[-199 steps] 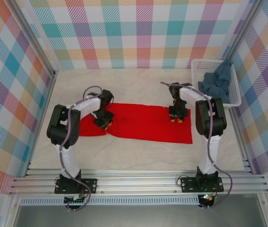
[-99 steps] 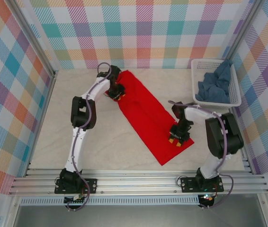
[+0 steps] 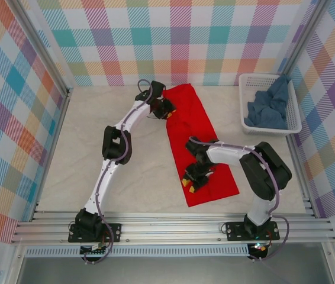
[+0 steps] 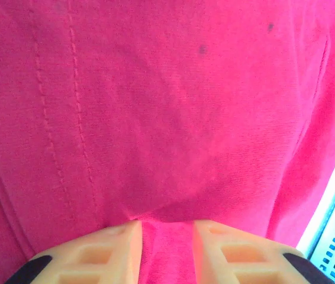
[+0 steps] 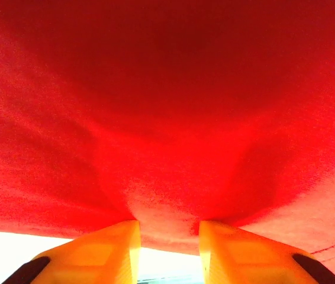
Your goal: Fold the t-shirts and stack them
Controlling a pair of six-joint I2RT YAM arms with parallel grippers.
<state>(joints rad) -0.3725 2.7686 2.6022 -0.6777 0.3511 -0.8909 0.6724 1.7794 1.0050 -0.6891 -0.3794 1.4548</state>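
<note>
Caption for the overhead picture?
The left gripper and right gripper are part open at opposite ends of the red t-shirt; blue-grey t-shirt in the basket.

The pale cream, marble-patterned desk carried two things directly. A bright red cloth t-shirt, folded into a long narrow strip, lay slantwise across it, running from the far middle down towards the near edge, right of centre. A white plastic lattice basket stood in the far right corner, close to the right wall and apart from the red strip.
</note>
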